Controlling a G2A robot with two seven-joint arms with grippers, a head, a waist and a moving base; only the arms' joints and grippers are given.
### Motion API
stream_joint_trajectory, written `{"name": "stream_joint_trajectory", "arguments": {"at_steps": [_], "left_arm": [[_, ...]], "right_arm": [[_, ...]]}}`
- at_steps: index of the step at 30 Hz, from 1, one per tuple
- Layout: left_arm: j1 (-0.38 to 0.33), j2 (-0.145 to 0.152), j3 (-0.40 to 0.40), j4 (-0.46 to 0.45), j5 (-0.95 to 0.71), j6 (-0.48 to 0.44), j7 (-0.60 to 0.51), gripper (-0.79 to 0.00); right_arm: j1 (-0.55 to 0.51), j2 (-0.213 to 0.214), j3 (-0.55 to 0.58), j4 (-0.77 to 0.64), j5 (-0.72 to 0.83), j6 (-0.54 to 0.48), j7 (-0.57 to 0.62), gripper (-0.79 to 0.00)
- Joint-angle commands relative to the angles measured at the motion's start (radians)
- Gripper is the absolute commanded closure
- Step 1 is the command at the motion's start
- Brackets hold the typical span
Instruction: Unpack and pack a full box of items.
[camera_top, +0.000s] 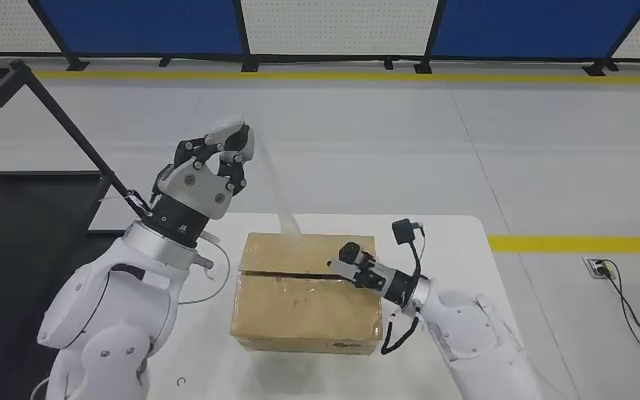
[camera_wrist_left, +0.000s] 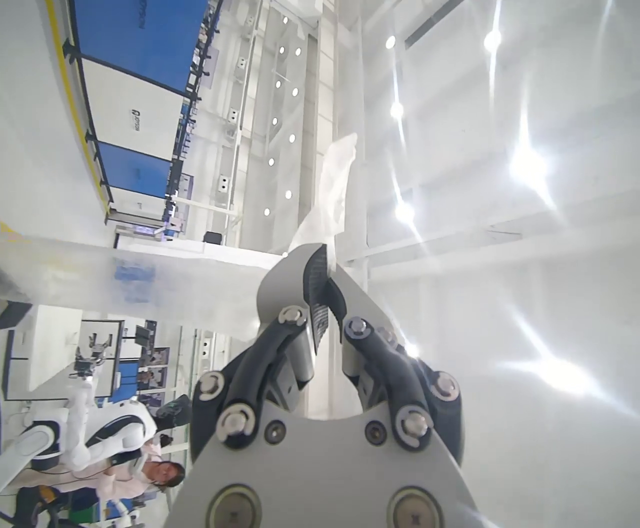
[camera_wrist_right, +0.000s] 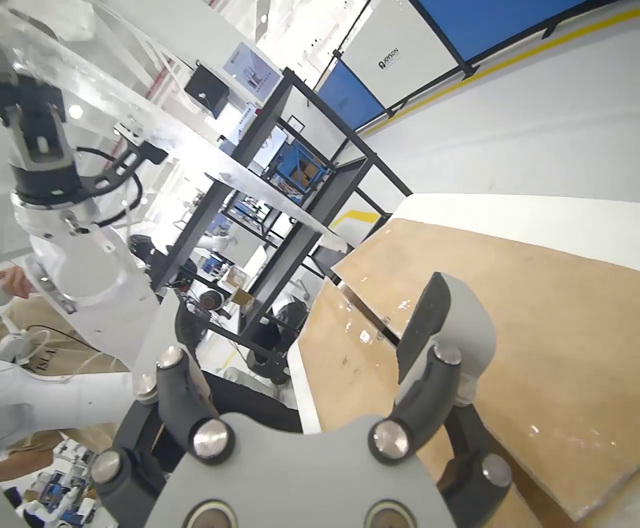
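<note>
- Clear tape strip (camera_top: 272, 185) runs taut from the cardboard box (camera_top: 305, 300) on the worktop (camera_top: 455, 245) to the raised left gripper (camera_wrist_left: 324, 280), clamped on its end.
- Right gripper (camera_wrist_right: 312, 305), spread wide and empty, hovers above the lid.
- Pull steadily along the seam.

box (camera_top: 305, 300): cardboard, glossy top | tape strip (camera_top: 272, 185): clear smooth plastic
</note>
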Motion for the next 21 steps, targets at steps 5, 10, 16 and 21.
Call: {"name": "stream_joint_trajectory", "arguments": {"at_steps": [5, 10, 16, 21], "left_arm": [[-0.011, -0.01, 0.014, -0.007, -0.078, -0.014, 0.076, 0.0], [-0.02, -0.017, 0.021, -0.015, -0.141, -0.03, 0.124, 0.0], [-0.03, -0.026, 0.031, -0.023, -0.222, -0.043, 0.185, 0.0], [-0.045, -0.032, 0.044, -0.02, -0.263, -0.053, 0.218, 0.0]], "right_arm": [[0.0, -0.01, -0.05, 0.017, -0.008, -0.014, -0.078, -0.785], [0.018, -0.021, -0.093, 0.076, -0.008, -0.031, -0.144, -0.785], [0.037, -0.032, -0.127, 0.125, -0.034, -0.05, -0.212, -0.785], [0.049, -0.042, -0.157, 0.15, -0.08, -0.059, -0.286, -0.785]]}}
